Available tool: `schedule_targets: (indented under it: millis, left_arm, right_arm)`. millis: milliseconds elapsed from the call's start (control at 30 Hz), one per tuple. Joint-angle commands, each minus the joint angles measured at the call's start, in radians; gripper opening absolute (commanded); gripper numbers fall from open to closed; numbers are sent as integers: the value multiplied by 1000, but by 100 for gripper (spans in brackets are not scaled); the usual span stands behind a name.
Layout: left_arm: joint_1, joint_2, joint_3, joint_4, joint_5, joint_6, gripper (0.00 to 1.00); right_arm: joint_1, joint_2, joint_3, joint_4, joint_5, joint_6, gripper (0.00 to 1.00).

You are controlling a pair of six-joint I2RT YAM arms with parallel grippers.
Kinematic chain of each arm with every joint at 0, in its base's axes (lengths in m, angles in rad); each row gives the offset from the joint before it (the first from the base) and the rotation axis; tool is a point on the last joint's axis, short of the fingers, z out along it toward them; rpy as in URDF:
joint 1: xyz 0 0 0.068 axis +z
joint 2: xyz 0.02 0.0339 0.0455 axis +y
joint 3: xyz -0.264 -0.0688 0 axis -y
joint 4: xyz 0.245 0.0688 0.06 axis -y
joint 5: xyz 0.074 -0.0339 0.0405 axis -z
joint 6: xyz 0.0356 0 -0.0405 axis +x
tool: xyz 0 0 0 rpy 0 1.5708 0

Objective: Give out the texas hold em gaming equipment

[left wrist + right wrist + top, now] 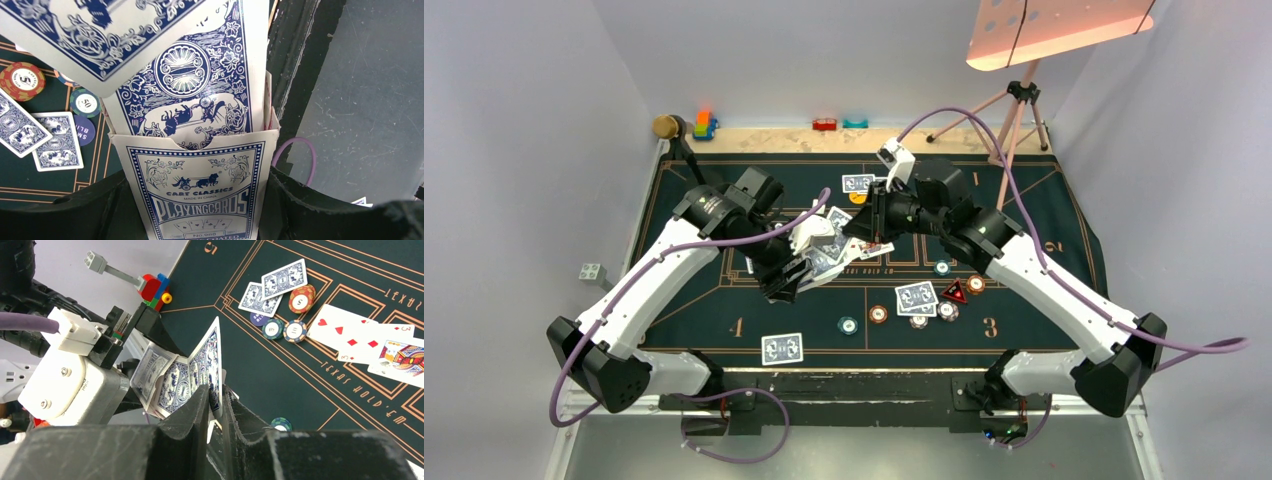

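Here, left fingers point(310, 212) clamp the card box point(200, 200); right fingers point(187, 422) pinch one card point(211, 360) by its edge.

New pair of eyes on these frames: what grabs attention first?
The mid-table handoff: the left hand grips an open card box with blue-backed cards fanning out of it, and the right hand pinches one card at that fan. Next, the loose scatter on the green felt mat: poker chips and a red triangular marker near the printed 3, and face-up cards by the Texas Hold'em lettering.
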Motion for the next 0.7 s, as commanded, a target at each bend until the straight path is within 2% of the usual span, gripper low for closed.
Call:
schedule_targets:
  millis: [0,167,433,667]
  left_arm:
    - [-1,-26,17,2,37,6,0]
    - [-1,-26,18,1,37,7,0]
    - [-1,-28,14,1,37,8,0]
    - [-1,-33,7,1,39,10,0]
  right_arm:
    - [-20,-34,4,39,25,20,17]
    - [-48,-50,-10,66,-11,53,15]
    - [-162,-113,-116,178,-133,187,0]
    - [-254,-142,-207,279,-242,307,0]
